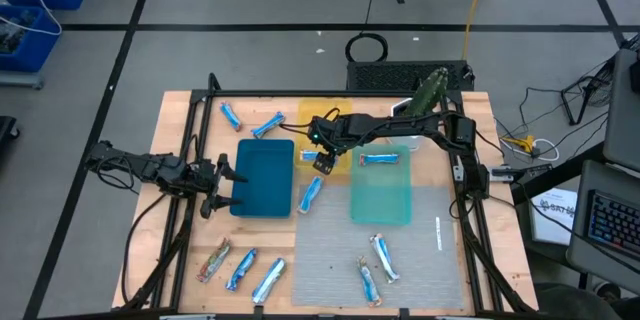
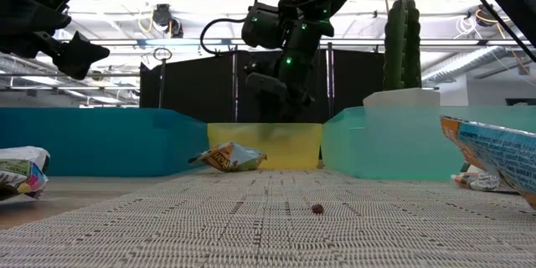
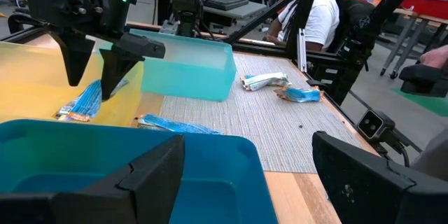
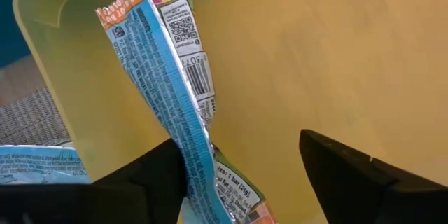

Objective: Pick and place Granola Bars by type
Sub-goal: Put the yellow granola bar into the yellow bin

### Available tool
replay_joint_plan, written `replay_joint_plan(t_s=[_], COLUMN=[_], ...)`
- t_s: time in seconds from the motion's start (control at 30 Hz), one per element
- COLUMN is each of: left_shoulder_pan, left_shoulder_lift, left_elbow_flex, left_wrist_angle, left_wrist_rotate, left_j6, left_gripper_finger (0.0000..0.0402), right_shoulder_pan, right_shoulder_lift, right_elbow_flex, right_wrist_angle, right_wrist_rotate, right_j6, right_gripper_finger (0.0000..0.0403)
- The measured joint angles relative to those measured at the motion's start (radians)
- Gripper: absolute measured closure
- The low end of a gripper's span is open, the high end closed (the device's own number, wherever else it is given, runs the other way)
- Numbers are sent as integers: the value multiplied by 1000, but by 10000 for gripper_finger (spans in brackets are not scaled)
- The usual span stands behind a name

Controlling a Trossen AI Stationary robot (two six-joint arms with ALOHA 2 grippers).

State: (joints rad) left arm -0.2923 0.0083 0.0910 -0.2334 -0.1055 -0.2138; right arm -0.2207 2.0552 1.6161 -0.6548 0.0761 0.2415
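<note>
We see our right hand (image 1: 322,160) hanging over the yellow tray (image 4: 315,56), fingers apart, with a blue bar (image 4: 171,105) lying in the tray just beside one finger. Our left hand (image 1: 222,185), fingers apart, waits at the blue tray (image 1: 262,178); other bars (image 1: 240,268) are scattered on the desk (image 1: 180,250).

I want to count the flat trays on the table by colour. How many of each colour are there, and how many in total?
Blue tray: 1
Yellow tray: 1
Teal tray: 1
Total: 3 trays
</note>
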Motion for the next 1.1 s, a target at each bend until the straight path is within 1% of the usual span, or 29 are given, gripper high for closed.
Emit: replay_joint_plan(t_s=[0.4, 0.6, 0.77, 1.0, 1.1], left_shoulder_pan=[0, 0, 0, 0, 0], left_shoulder_lift=[0, 0, 0, 0, 0], left_elbow_flex=[0, 0, 0, 0, 0], left_wrist_angle=[0, 0, 0, 0, 0], left_wrist_rotate=[0, 0, 0, 0, 0], left_j6=[0, 0, 0, 0, 0], left_gripper_finger=[91, 92, 91, 91, 91], right_shoulder_pan=[0, 0, 0, 0, 0], right_shoulder_lift=[0, 0, 0, 0, 0], right_elbow_flex=[0, 0, 0, 0, 0], right_wrist_angle=[0, 0, 0, 0, 0], right_wrist_rotate=[0, 0, 0, 0, 0], right_j6=[0, 0, 0, 1, 1], right_gripper_finger=[209, 232, 242, 245, 254])
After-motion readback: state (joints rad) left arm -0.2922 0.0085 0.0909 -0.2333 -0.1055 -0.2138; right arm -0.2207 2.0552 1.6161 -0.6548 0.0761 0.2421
